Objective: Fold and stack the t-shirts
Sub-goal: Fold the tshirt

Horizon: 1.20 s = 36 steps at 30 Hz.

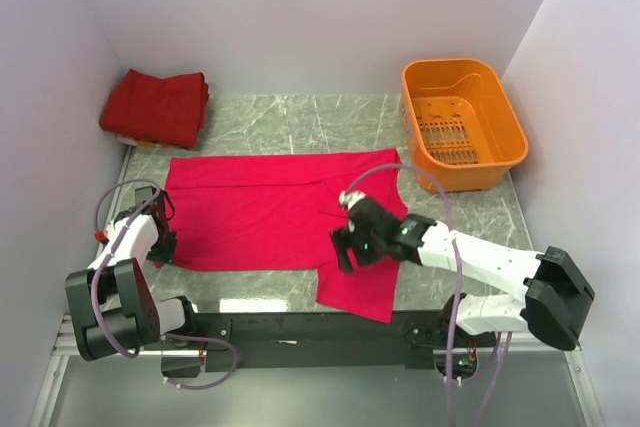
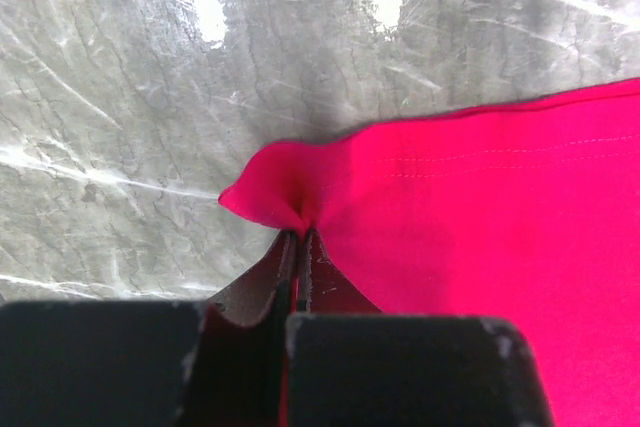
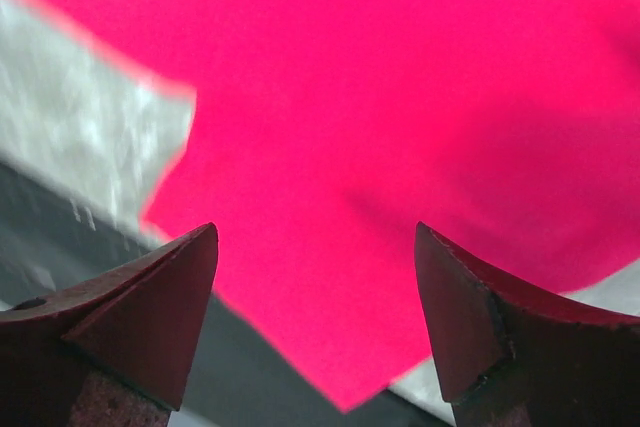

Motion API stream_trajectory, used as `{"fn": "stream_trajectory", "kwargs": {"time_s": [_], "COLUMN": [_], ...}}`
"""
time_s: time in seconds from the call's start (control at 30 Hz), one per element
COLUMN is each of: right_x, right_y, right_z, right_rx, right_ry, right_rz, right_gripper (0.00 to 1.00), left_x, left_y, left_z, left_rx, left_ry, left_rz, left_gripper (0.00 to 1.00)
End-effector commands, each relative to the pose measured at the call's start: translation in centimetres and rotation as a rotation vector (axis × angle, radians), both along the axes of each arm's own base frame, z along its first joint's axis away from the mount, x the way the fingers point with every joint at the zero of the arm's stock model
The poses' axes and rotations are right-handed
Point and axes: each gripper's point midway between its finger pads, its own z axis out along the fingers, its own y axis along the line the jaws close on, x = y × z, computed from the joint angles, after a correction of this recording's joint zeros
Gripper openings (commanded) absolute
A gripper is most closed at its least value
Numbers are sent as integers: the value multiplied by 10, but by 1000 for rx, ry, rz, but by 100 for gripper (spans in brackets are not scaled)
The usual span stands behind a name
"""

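**T-shirt of bright crimson cloth [image 1: 270, 212] spread on grey marble-patterned table [image 1: 290, 117], one corner pinched**

The crimson t-shirt lies across the middle of the table, its far side folded over and only the near sleeve out. One sleeve points toward the near edge on the right, and the neck end faces right. Its cloth is mostly smooth, with a few creases near the collar.

The left gripper [image 1: 163, 245] sits at the shirt's near-left corner. In the left wrist view its jaws are closed tight with no gap, nipping a small puckered fold of the hem corner [image 2: 270, 192] between the fingertips [image 2: 300, 237]. The rest of the cloth [image 2: 500, 207] lies flat on the table to the right of the pinch.

The right gripper [image 1: 345, 247] is over the near sleeve area, at the shirt's near edge. In the right wrist view its two dark fingers [image 3: 150, 297] stand wide apart with nothing between them. The crimson cloth [image 3: 400, 97] is below them, out of focus. Whether the tips touch it cannot be told.

A folded pile of dark red t-shirts [image 1: 155, 107] sits at the far-left corner, just beyond the spread shirt. An orange plastic basket with a slotted floor [image 1: 500, 157] stands at the far right, near the shirt's collar end but not touching it.
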Motion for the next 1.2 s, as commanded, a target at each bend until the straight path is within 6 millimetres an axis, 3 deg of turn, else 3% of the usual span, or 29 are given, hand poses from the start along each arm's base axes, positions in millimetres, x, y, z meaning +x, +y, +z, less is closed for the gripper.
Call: {"fn": "stream_trajectory", "kwargs": {"time_s": [0.0,0.07,0.17,0.37,0.63,0.7,0.8,0.83,0.9,1.03,1.17], "right_x": [-49,-77,-101,-123,-122,-114,-104,-102,-99,-94,-85], "right_y": [-4,1,-7,-15,-24,-31,-41,-40,-41,-36,-35], "right_z": [-16,-24,-39,-55,-77,-81,-81,-80,-79,-73,-54], "right_rx": [-52,-75,-143,-193,-298,-347,-399,-399,-399,-377,-362], "right_ry": [82,119,171,236,248,213,168,163,148,125,76], "right_rz": [119,201,232,251,195,155,95,83,61,35,35], "right_gripper": [85,84,82,79,69,66,46,34,29,7,3], "left_x": [-2,-1,1,1,-2,-2,-2,-2,-3,-2,-1], "left_y": [-3,-1,-3,-5,-5,-5,-4,-3,-3,-4,-5], "left_z": [1,6,8,5,4,4,5,5,5,6,10], "left_rx": [-13,-5,-8,-21,-22,-20,-17,-15,-14,-18,-24], "left_ry": [-12,-22,-38,-36,-22,-23,-13,-10,-7,-16,-20], "left_rz": [-6,-5,-15,-25,-22,-22,-21,-19,-15,-18,-27], "left_gripper": [1,1,1,1,1,1,1,1,1,1,1]}}
